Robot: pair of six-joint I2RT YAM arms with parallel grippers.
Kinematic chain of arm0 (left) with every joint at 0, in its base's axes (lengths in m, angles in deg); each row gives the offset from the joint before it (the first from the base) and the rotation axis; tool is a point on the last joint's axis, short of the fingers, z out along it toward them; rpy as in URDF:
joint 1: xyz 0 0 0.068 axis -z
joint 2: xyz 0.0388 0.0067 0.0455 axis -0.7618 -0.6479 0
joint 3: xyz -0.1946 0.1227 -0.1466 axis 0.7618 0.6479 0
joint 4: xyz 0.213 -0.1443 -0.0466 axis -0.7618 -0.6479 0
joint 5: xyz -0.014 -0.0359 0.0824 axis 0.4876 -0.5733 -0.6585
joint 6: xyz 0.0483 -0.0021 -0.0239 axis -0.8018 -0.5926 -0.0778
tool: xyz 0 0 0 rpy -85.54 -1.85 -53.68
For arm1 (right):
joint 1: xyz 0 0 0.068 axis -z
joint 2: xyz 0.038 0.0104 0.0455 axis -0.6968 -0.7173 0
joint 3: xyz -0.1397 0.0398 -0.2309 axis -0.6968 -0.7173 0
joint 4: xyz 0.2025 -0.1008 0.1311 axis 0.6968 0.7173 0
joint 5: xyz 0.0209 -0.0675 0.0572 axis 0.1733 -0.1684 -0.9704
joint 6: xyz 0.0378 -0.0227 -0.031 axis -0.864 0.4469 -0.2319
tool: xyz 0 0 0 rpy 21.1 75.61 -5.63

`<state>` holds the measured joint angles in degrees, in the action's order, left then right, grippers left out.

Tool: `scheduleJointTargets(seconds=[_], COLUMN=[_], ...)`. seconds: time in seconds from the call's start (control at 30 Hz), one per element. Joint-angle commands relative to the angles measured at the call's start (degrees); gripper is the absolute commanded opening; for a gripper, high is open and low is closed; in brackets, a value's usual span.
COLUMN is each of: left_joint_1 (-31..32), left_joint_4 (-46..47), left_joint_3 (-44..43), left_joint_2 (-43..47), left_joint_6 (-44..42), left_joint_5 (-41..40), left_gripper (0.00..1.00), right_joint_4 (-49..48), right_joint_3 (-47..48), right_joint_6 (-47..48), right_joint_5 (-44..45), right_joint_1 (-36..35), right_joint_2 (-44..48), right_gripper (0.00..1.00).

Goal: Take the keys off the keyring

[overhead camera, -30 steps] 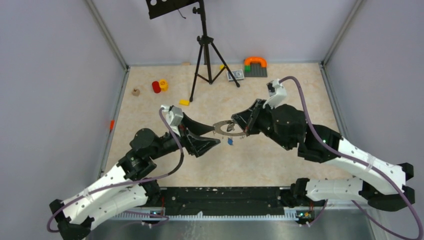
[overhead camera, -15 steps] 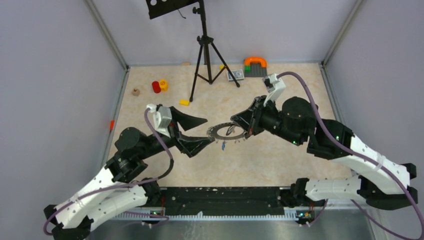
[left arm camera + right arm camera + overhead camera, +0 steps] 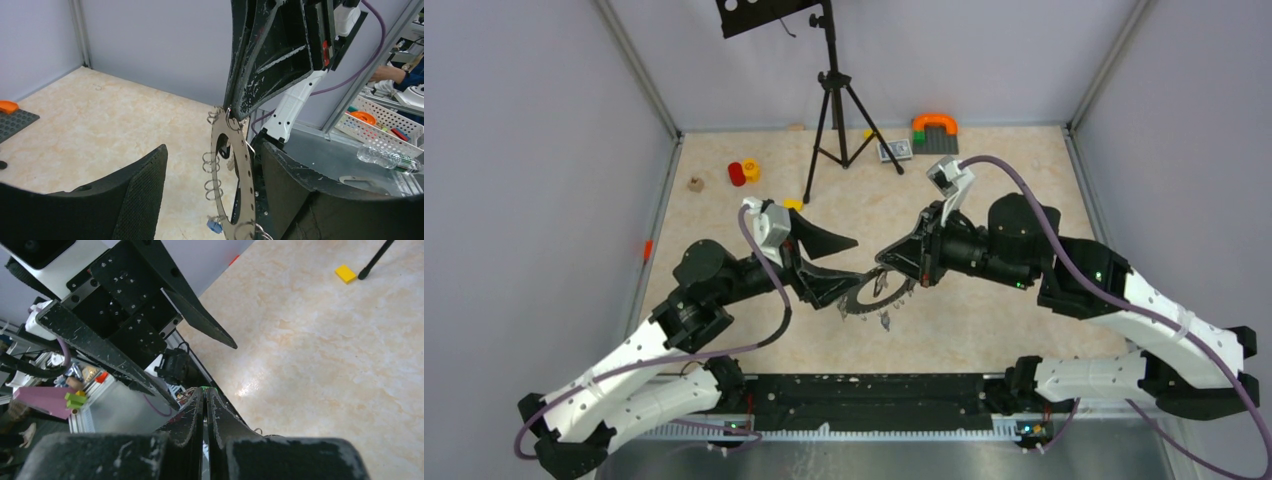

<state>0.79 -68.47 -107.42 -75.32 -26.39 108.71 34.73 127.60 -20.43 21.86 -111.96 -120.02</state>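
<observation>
The keyring (image 3: 856, 303) hangs tilted above the table, a flat grey disc with a big hole. My right gripper (image 3: 884, 263) is shut on its upper edge. In the left wrist view the keyring (image 3: 245, 190) stands edge-on between the fingers of my open left gripper (image 3: 214, 147), nearer the right finger (image 3: 300, 200). Small wire loops (image 3: 212, 175) and a blue-tagged key (image 3: 215, 226) hang from its rim. Silver keys (image 3: 885, 322) dangle below the ring in the top view. In the right wrist view my right gripper (image 3: 205, 391) is pressed shut, with the ring only a thin edge between its fingers.
A black tripod (image 3: 829, 110) stands at the back. A yellow block (image 3: 794, 205), red and yellow cylinders (image 3: 744, 172), a small wooden piece (image 3: 695, 184) and an orange arch on a grey plate (image 3: 934, 130) lie at the far side. Grey walls enclose the table.
My right arm has brought the keyring down and to the left, tilting it. My left gripper drew back, then came forward so that its open fingers now straddle the ring.
</observation>
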Motion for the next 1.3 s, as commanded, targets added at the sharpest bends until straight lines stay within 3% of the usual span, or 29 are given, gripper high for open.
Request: scheduleJointTargets(seconds=[0.0,0.8,0.97,1.07,1.27], left_joint_1=[0.3,0.65,0.74,0.82,0.83], left_joint_4=[4.08,8.48,7.36,5.86,2.13], left_joint_3=[-2.93,-3.46,-3.7,-4.16,-5.44], left_joint_2=[-1.06,-4.74,-5.5,-5.71,-6.03], left_joint_6=[1.08,5.18,5.37,5.06,3.25], left_joint_5=[1.89,8.52,9.75,9.35,8.06], left_gripper=[0.69,0.45,0.54,0.64,0.66], right_joint_4=[-5.87,-10.01,-10.15,-9.77,-8.62], right_joint_3=[0.94,-2.66,-2.66,-2.58,-2.49], right_joint_6=[1.39,1.85,1.37,1.26,1.13], right_joint_5=[-4.43,-7.15,-5.91,-4.47,-1.31], right_joint_1=[-0.57,-0.53,-0.52,-0.52,-0.51], right_joint_2=[1.23,2.19,2.48,2.62,2.85], right_gripper=[0.0,0.0,0.0,0.0,0.0])
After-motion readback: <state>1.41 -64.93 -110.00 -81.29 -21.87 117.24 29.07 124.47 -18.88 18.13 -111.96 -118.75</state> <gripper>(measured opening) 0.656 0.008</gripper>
